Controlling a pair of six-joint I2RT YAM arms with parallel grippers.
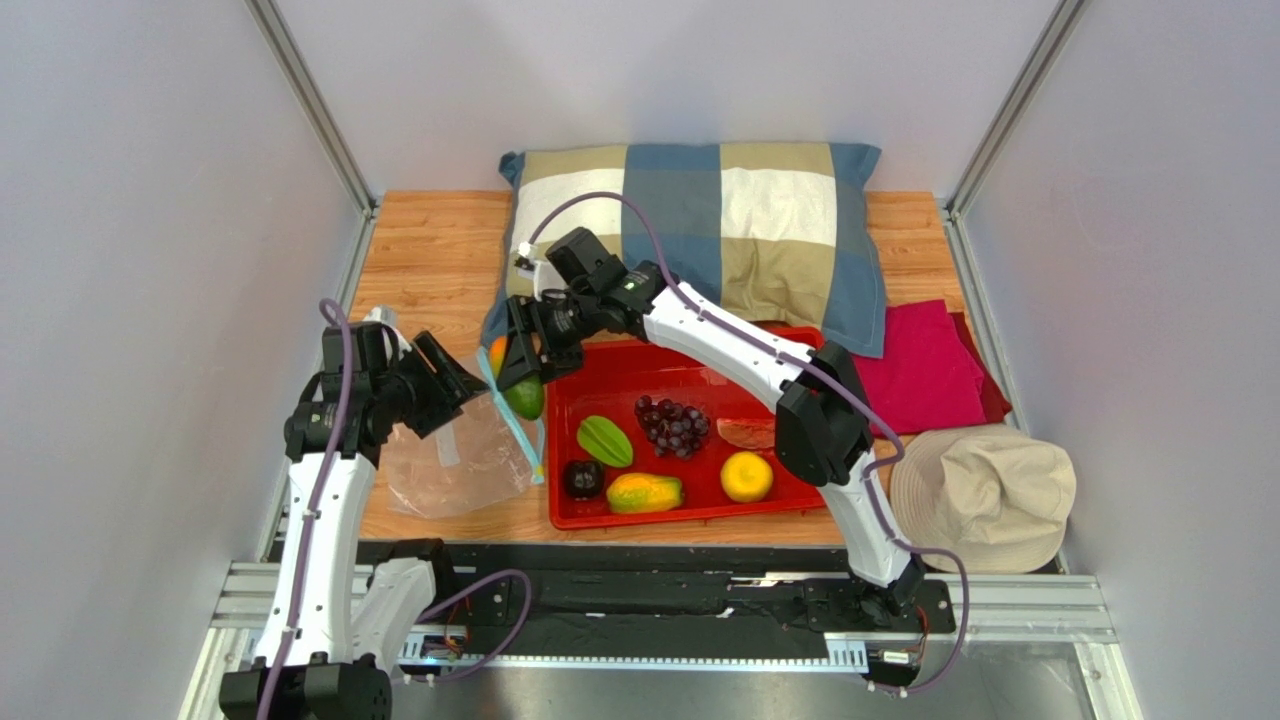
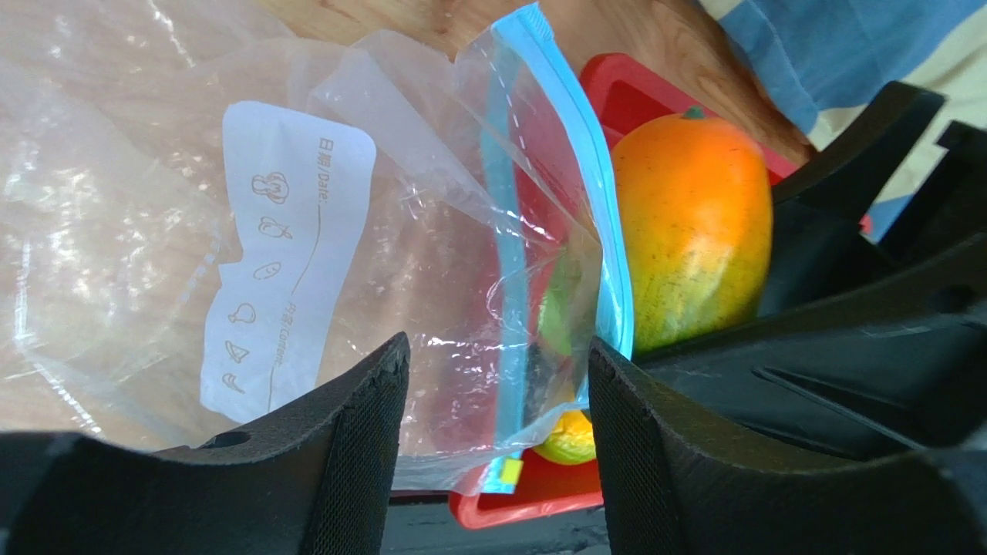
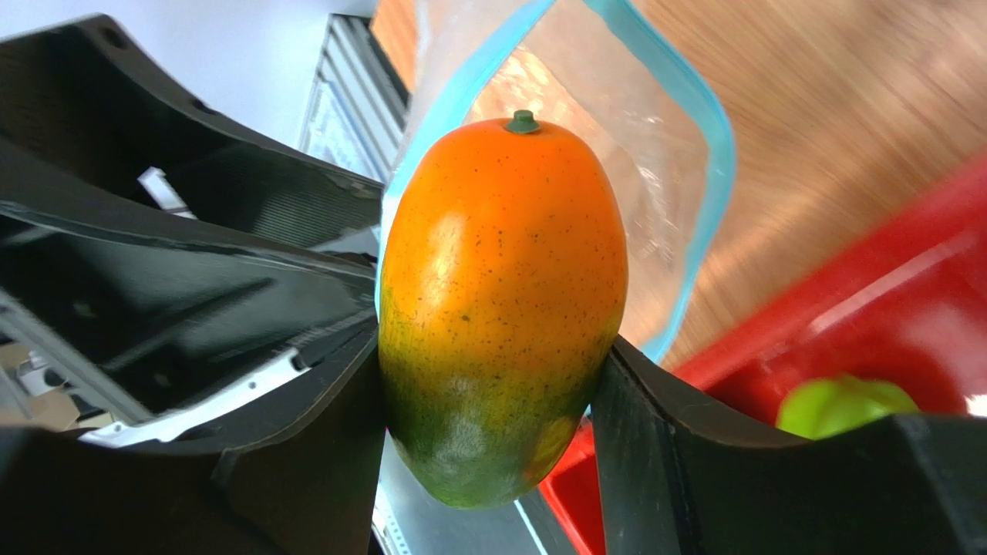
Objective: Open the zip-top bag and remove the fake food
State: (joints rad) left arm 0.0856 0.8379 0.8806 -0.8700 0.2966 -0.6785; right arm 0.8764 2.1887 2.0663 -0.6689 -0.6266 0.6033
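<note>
The clear zip-top bag [image 1: 458, 465] lies on the wood left of the red tray [image 1: 684, 515], its blue-green zip edge [image 2: 602, 231] open and raised. My left gripper [image 2: 498, 359] is open, with its fingers on either side of that zip edge and not pinching it. My right gripper [image 3: 487, 382] is shut on an orange-green mango [image 3: 504, 301], held just above the bag's mouth by the tray's left rim [image 1: 523, 396]. In the tray lie a green star fruit [image 1: 606, 440], purple grapes [image 1: 672, 425], a dark round fruit [image 1: 583, 477], a second mango [image 1: 643, 492], a citrus [image 1: 745, 476] and a watermelon slice [image 1: 747, 432].
A checked pillow [image 1: 721, 210] lies at the back of the table. A red cloth [image 1: 924, 368] and a beige hat [image 1: 984, 488] lie right of the tray. Grey walls and metal rails close in both sides.
</note>
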